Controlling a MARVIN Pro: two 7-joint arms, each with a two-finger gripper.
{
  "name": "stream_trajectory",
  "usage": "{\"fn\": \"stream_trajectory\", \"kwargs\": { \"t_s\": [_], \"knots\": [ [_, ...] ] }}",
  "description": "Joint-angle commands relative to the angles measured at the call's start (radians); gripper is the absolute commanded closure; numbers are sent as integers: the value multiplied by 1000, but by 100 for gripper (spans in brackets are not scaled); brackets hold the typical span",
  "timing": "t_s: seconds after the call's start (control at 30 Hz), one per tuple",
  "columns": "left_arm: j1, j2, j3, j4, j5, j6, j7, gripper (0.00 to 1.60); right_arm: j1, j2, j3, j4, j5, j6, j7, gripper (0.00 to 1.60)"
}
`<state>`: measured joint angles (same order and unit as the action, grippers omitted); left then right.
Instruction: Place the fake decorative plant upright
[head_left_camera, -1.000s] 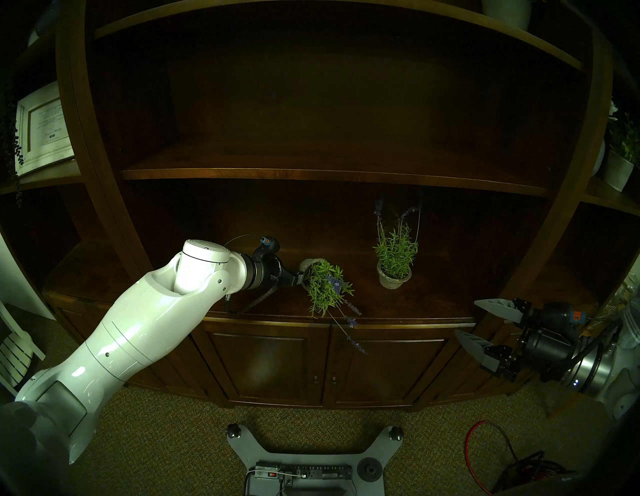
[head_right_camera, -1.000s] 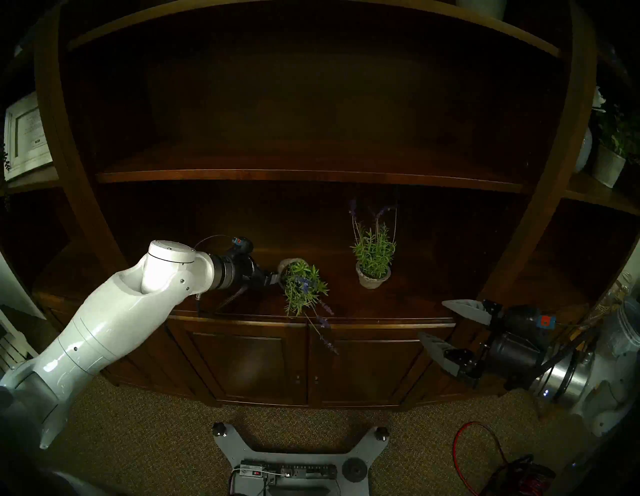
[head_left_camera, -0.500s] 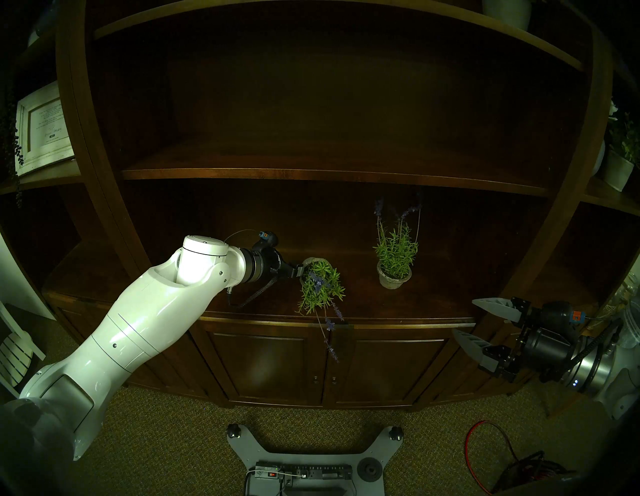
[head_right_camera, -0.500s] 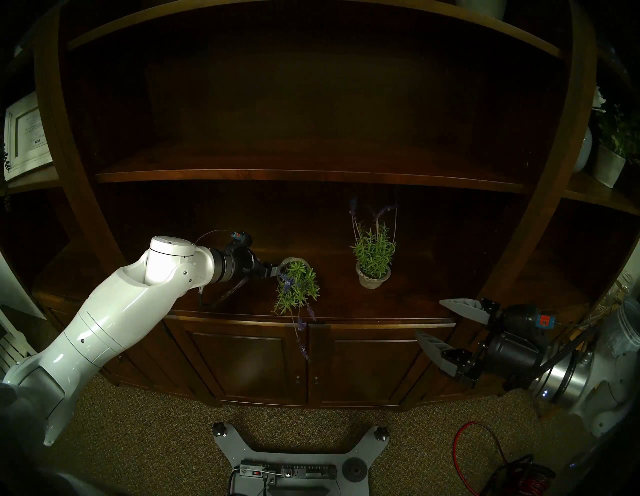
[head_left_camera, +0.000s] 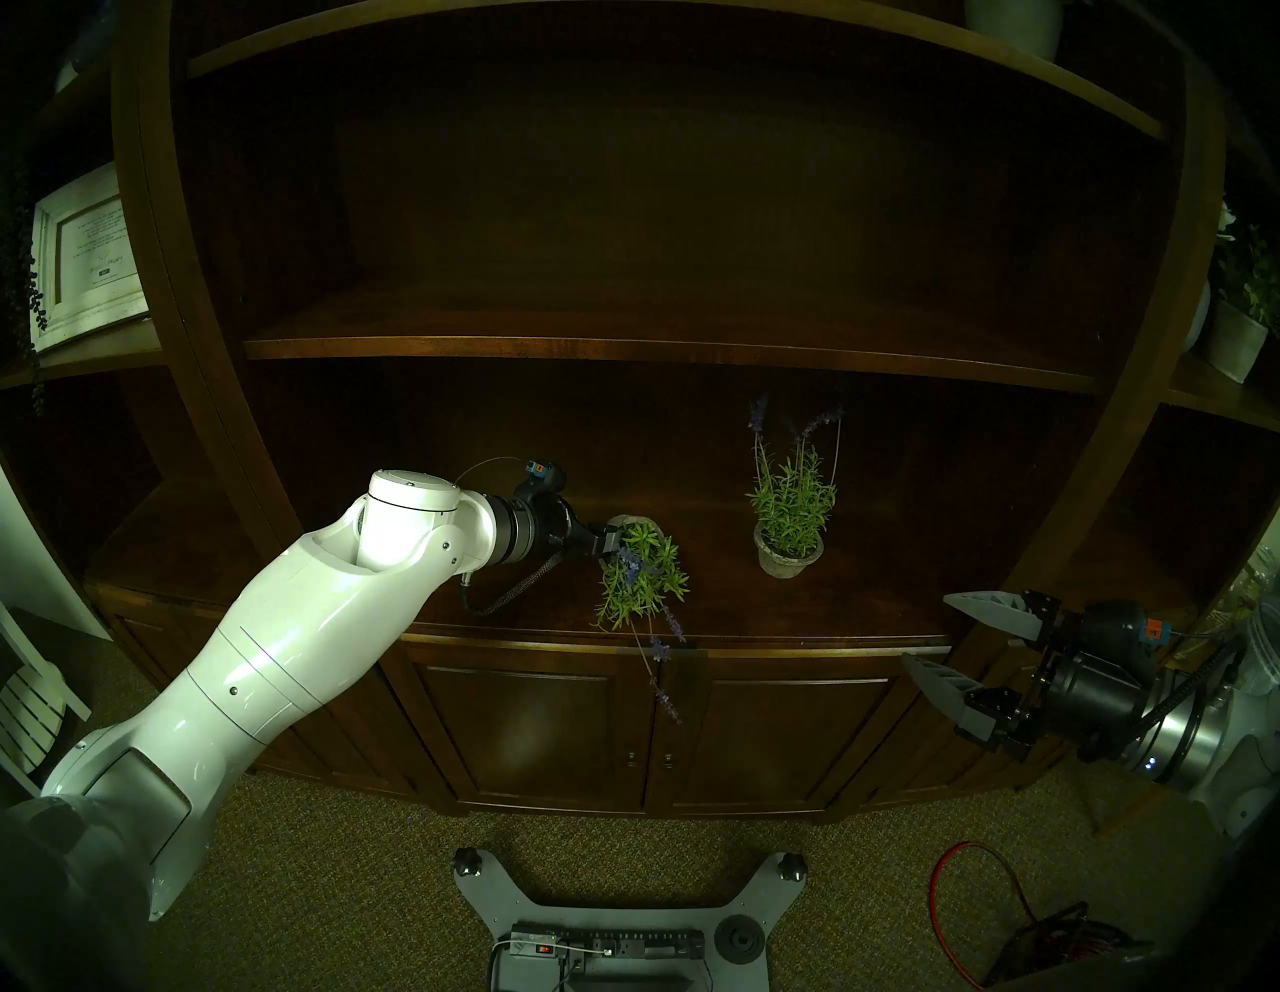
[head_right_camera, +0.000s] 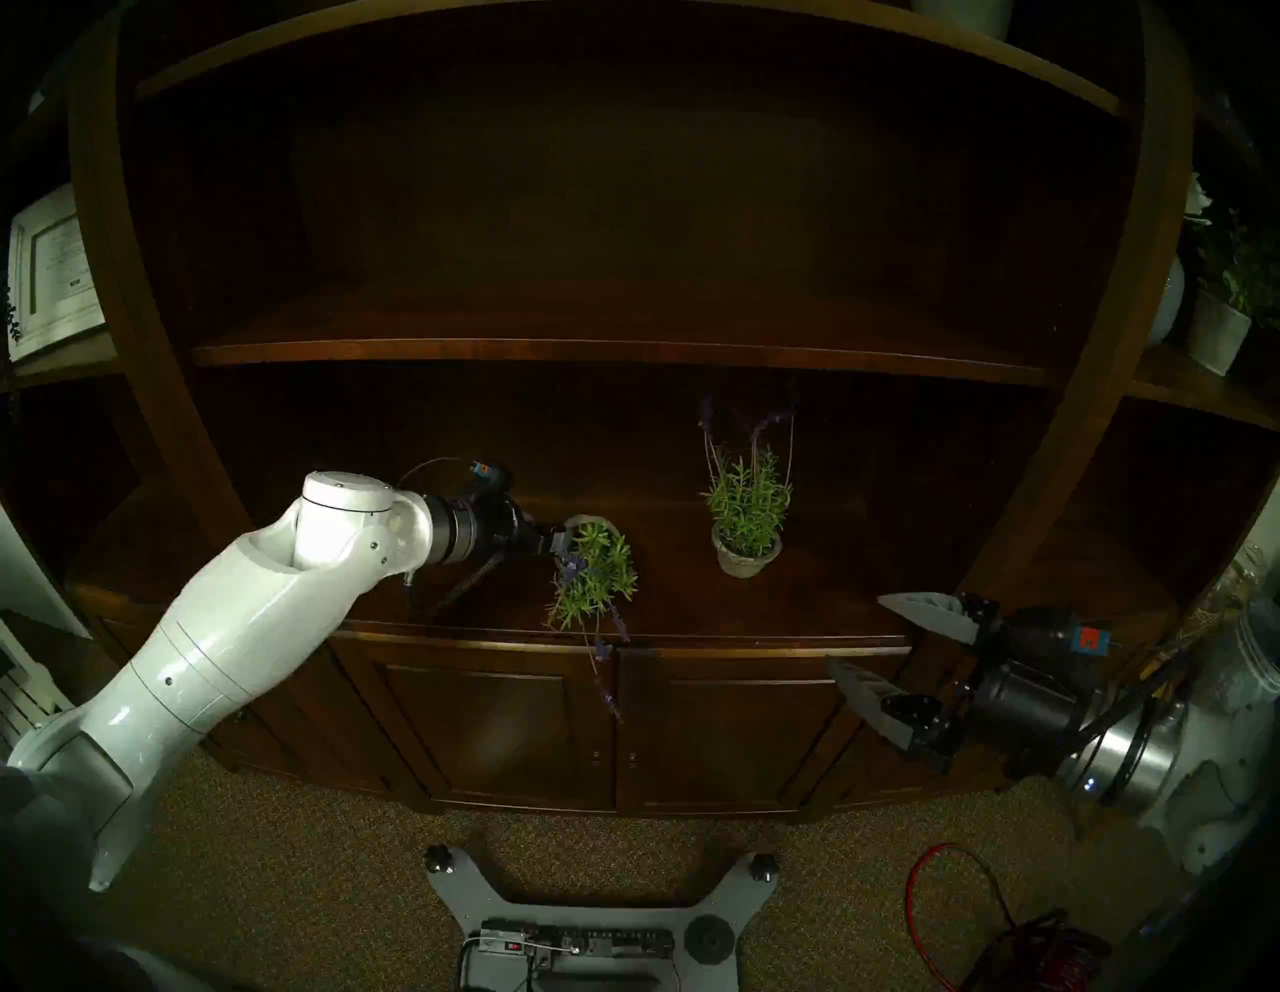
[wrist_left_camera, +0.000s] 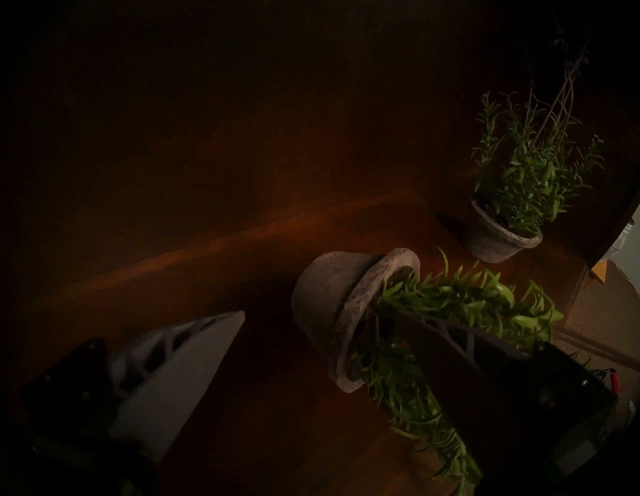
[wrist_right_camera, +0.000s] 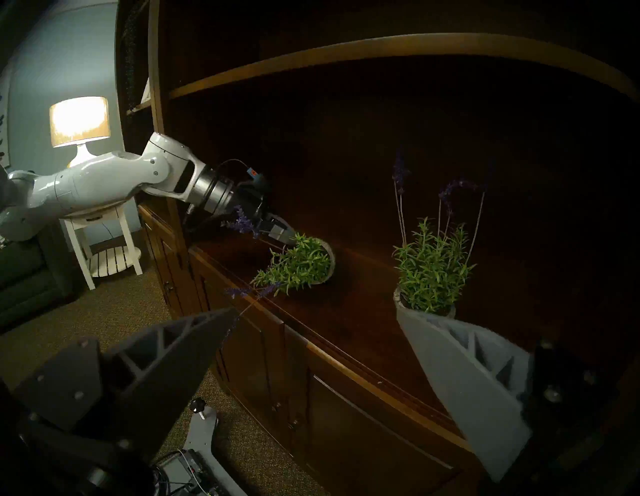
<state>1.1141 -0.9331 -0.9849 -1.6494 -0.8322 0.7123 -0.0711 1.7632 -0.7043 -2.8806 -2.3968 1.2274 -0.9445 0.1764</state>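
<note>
Head stereo left. Item one: tipped lavender pot, on its side on the cabinet's countertop, mouth toward me, foliage and purple spikes spilling over the front edge. Item two: upright lavender pot, well to its right, my reference for the finished pose. Left gripper sits at the tipped pot's rim, low and slanting down, which I judge suits a pot lying sideways. Right gripper hangs off the cabinet's right end, jaws wide, empty, parked clear.

Head stereo right. Same stock: tipped pot, left gripper at its left rim.

Left wrist. Jaws wide and empty. One finger lies apart from the pot wall; the other is buried in the foliage at the mouth. So I judge the pot sits between the fingers, not yet clamped.

Right wrist. Fingers spread, nothing between. Tipped pot seen from the side, left gripper just above its leaves.
</note>
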Motion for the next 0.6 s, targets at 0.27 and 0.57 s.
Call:
{"fn": "stream_trajectory", "kwargs": {
  "t_s": [0.27, 0.57],
  "knots": [
    [-45, -34, 12, -8, 47, -21, 2, 0, 6, -25, 1, 7, 31, -15, 21, 0],
    [-47, -51, 9, 19, 60, -28, -4, 0, 3, -30, 1, 12, 52, -15, 41, 0]
  ]
}}
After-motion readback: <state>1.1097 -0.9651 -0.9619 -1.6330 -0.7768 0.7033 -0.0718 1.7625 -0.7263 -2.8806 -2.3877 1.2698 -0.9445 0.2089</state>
